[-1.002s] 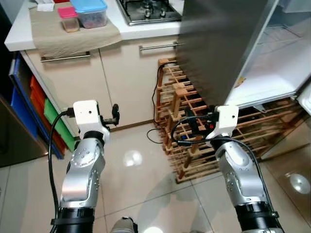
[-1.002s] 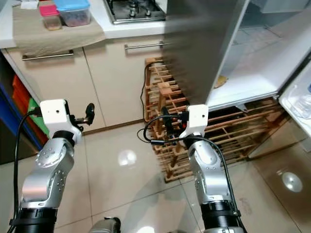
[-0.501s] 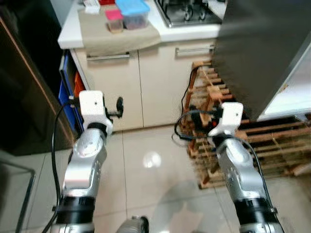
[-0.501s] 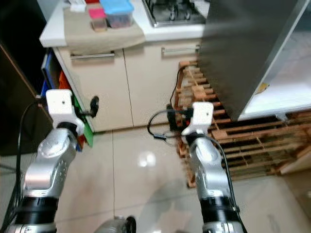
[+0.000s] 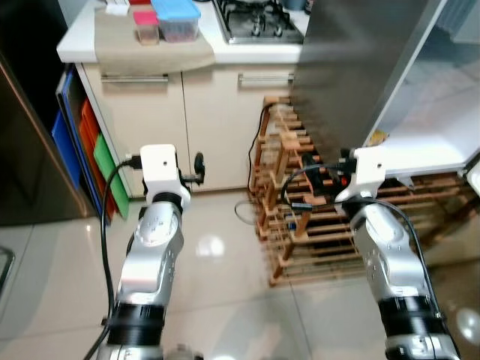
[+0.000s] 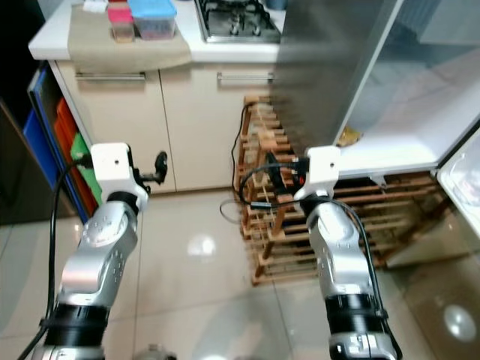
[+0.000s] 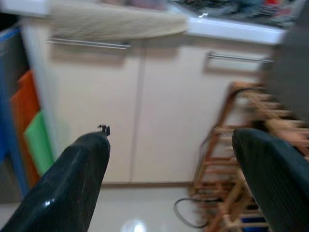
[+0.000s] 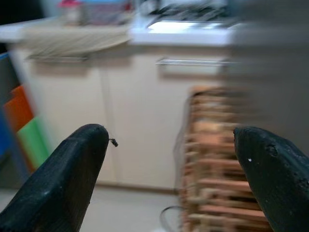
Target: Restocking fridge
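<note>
Two silver arms, jointed, with black collars near the base. Each wrist carries a white box-shaped housing. Black cables loop from both housings. Left tool (image 7: 169,188) and right tool (image 8: 169,188): glossy black fingers.

No text, label or number can be read anywhere (too blurred, too small).

Two lidded containers were counted on the cloth (image 5: 154,51) — one pink-lidded container (image 5: 145,24) and one blue-lidded container (image 5: 176,18). One hob (image 5: 256,20) was seen on the counter, and two cabinet handles (image 5: 134,77) below it. One wooden wine rack (image 5: 296,217) was noted — beside one open fridge (image 5: 420,112). Two grippers were counted: the left gripper (image 7: 166,179) and the right gripper (image 8: 174,181).
</note>
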Controlling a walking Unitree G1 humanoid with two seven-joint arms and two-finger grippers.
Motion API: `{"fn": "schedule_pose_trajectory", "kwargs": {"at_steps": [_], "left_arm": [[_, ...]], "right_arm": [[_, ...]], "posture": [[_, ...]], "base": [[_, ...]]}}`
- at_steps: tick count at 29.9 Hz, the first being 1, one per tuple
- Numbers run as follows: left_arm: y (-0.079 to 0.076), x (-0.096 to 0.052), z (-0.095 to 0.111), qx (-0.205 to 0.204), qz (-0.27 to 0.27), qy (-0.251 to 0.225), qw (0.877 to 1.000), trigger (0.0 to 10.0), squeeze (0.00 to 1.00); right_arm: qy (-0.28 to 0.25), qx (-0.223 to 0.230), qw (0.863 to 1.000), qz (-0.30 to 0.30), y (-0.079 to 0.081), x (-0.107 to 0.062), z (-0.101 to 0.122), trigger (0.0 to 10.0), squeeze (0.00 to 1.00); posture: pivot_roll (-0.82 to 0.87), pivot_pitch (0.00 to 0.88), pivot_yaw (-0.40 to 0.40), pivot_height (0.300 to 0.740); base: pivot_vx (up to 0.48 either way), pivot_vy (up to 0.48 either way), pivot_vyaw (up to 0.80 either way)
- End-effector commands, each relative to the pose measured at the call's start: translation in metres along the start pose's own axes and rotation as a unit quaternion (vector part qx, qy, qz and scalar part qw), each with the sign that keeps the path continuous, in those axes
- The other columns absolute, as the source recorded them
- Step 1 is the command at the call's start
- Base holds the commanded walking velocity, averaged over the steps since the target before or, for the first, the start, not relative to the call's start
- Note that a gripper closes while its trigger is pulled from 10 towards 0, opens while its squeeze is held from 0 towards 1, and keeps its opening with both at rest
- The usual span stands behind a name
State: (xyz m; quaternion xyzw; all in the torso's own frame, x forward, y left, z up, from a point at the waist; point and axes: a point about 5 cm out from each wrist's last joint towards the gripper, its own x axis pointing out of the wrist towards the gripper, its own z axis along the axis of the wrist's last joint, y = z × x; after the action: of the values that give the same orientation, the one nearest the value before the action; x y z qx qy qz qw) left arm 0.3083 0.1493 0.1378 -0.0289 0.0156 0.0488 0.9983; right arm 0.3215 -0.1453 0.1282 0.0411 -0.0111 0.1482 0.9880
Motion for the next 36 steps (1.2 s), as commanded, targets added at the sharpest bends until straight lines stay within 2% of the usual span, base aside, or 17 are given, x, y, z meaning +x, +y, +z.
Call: {"fn": "schedule_pose_trajectory", "kwargs": {"at_steps": [1,4,16,18,21,22,23,24,26,27,28,30,31,36], "left_arm": [[0.001,0.0,0.004,0.005,0.008,-0.013,1.0,10.0,0.0],[0.001,-0.001,0.006,0.008,0.004,-0.019,1.0,10.0,0.0],[0.001,0.003,0.011,0.024,-0.001,-0.025,0.999,10.0,0.0],[0.002,0.003,0.013,0.037,0.0,-0.03,0.999,10.0,0.0],[0.005,0.002,0.022,0.05,0.003,-0.058,0.997,10.0,0.0],[0.005,0.002,0.022,0.05,0.003,-0.058,0.997,10.0,0.0],[0.006,0.001,0.023,0.049,0.007,-0.063,0.997,10.0,0.0],[0.007,-0.002,0.025,0.021,0.013,-0.074,0.997,10.0,0.0],[0.007,-0.002,0.025,0.021,0.013,-0.074,0.997,10.0,0.0],[0.007,-0.005,0.024,-0.015,0.013,-0.069,0.997,10.0,0.0],[0.004,-0.005,0.024,-0.009,-0.001,-0.068,0.998,10.0,0.0],[0.002,-0.005,0.025,-0.002,-0.008,-0.069,0.998,10.0,0.0],[0.002,-0.003,0.027,0.017,-0.011,-0.07,0.997,10.0,0.0],[0.002,0.0,0.032,0.045,-0.014,-0.08,0.996,10.0,0.0]], "right_arm": [[0.011,-0.007,1.0,-0.002,-0.001,-0.001,-0.003,10.0,0.0],[0.007,0.002,1.0,-0.007,-0.001,-0.001,-0.003,10.0,0.0],[0.002,0.006,1.0,-0.008,0.002,-0.001,-0.005,10.0,0.0],[-0.019,0.017,0.999,-0.026,-0.002,-0.002,-0.001,10.0,0.0],[-0.085,0.034,0.988,-0.124,-0.025,-0.006,0.016,10.0,0.0],[-0.085,0.034,0.988,-0.124,-0.025,-0.006,0.016,10.0,0.0],[-0.093,0.031,0.987,-0.128,-0.026,-0.007,0.018,10.0,0.0],[-0.093,0.024,0.986,-0.133,-0.028,-0.007,0.02,10.0,0.0],[-0.093,0.024,0.986,-0.133,-0.028,-0.007,0.02,10.0,0.0],[-0.078,0.017,0.989,-0.123,-0.027,-0.005,0.017,10.0,0.0],[-0.064,-0.002,0.994,-0.09,-0.02,-0.002,0.015,10.0,0.0],[-0.058,-0.011,0.996,-0.071,-0.015,-0.001,0.013,10.0,0.0],[-0.065,-0.021,0.996,-0.054,-0.009,-0.001,0.014,10.0,0.0],[-0.067,-0.015,0.995,-0.074,-0.009,-0.001,0.013,10.0,0.0]], "posture": [[-0.02,0.054,-0.062,0.74],[-0.01,0.055,-0.056,0.74],[-0.02,0.057,-0.044,0.74],[-0.02,0.058,-0.045,0.74],[-0.02,0.056,-0.048,0.74],[-0.02,0.056,-0.048,0.74],[-0.02,0.056,-0.048,0.74],[-0.02,0.056,-0.049,0.74],[-0.02,0.056,-0.049,0.74],[-0.01,0.06,-0.052,0.74],[-0.01,0.062,-0.054,0.74],[-0.01,0.065,-0.056,0.74],[-0.01,0.066,-0.057,0.74],[-0.01,0.065,-0.057,0.74]], "base": [[0.0,0.0,0.0],[0.0,0.0,0.0],[0.0,0.0,0.59],[0.0,0.0,0.55],[0.0,0.0,0.39],[0.0,0.0,0.0],[0.0,0.0,0.0],[0.0,0.0,0.0],[0.0,0.0,0.0],[0.0,0.0,0.0],[0.0,0.0,0.0],[0.0,0.0,0.0],[0.48,0.0,0.0],[0.48,0.0,0.27]]}}
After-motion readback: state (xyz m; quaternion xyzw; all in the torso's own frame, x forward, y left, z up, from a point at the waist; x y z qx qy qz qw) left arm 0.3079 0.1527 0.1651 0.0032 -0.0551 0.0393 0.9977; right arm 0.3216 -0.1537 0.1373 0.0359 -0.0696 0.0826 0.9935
